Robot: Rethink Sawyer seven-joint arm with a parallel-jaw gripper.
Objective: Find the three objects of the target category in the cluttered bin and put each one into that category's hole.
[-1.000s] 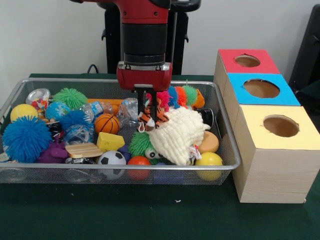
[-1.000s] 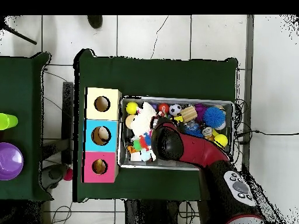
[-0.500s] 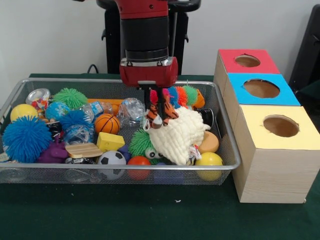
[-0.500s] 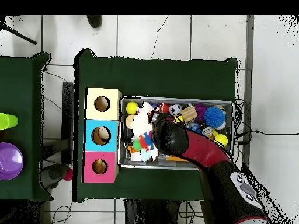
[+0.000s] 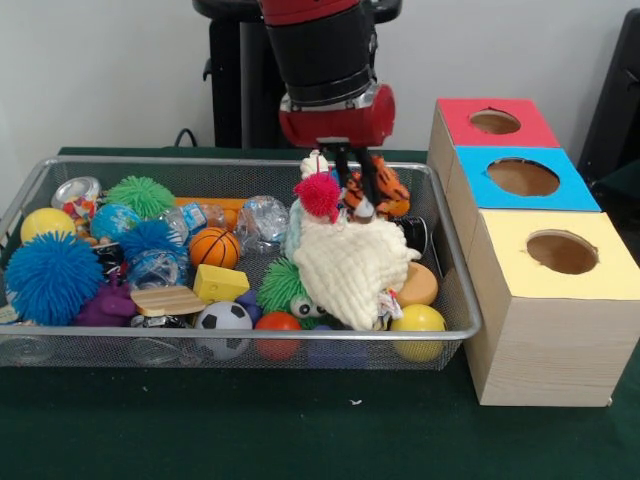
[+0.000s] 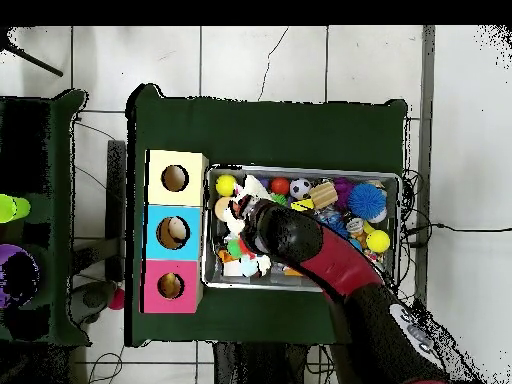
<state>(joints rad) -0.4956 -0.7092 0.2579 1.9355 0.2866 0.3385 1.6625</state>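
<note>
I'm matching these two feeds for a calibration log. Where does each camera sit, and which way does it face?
Front view: across the table, facing the pedestal; the red arm comes down to the hand over the bin.
Overhead view: above the table, looking straight down; the arm enters from the bottom.
Shared: the bin, the three boxes with the red-topped hole.

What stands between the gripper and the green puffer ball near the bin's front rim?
The white woolly toy partly covers the green puffer ball and lies between it and the gripper, which hangs above, shut on a striped orange toy.
</note>
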